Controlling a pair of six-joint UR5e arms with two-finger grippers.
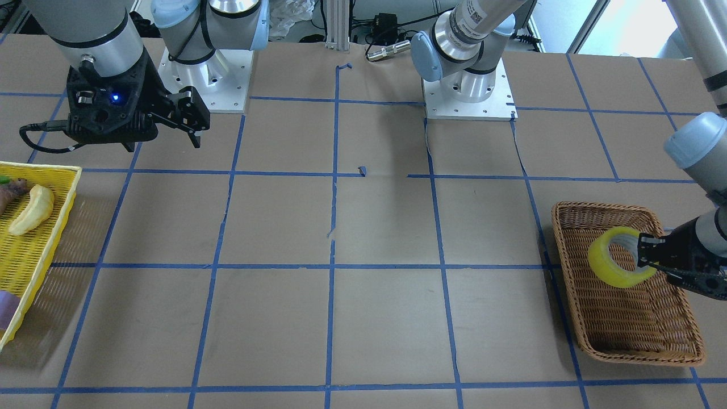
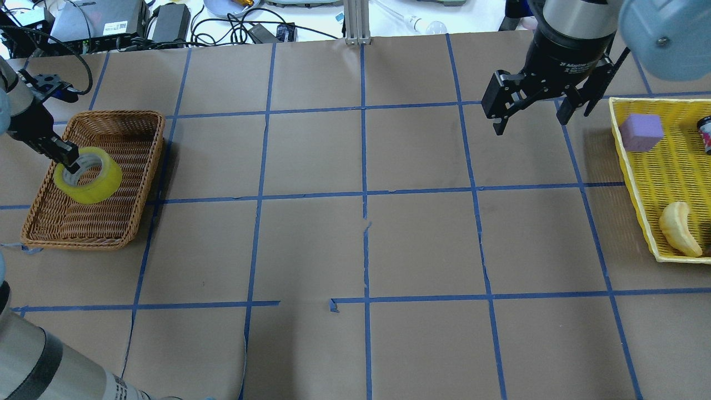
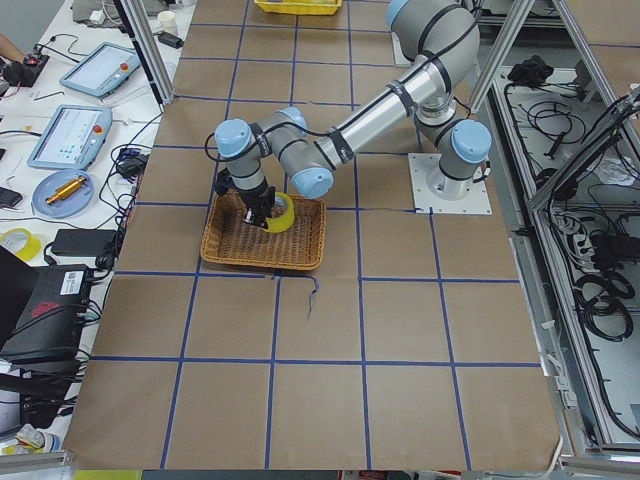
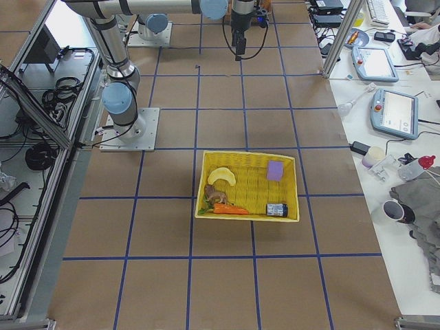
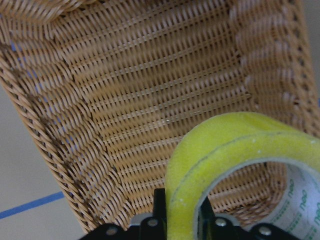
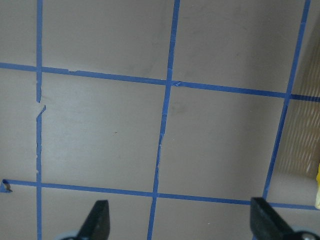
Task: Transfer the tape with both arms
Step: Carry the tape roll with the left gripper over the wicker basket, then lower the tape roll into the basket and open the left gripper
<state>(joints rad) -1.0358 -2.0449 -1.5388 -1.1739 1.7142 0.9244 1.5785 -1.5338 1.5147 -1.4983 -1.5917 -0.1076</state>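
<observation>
The yellow tape roll (image 2: 103,186) with a white core is inside the brown wicker basket (image 2: 161,150) at the table's left end. My left gripper (image 2: 69,164) is shut on the roll's wall, one finger inside the ring and one outside, and holds it tilted. The left wrist view shows the tape (image 5: 240,160) pinched between the fingers (image 5: 159,210) over the basket's weave (image 5: 150,100). The front view shows the same hold on the tape (image 1: 605,264). My right gripper (image 2: 529,125) is open and empty, raised above the table far right.
A yellow mesh basket (image 2: 635,183) stands at the table's right end with a banana (image 2: 679,228), a purple block (image 2: 640,132) and other items. Blue tape lines mark a grid on the brown table. Both arm bases (image 1: 468,96) are bolted at the robot's edge.
</observation>
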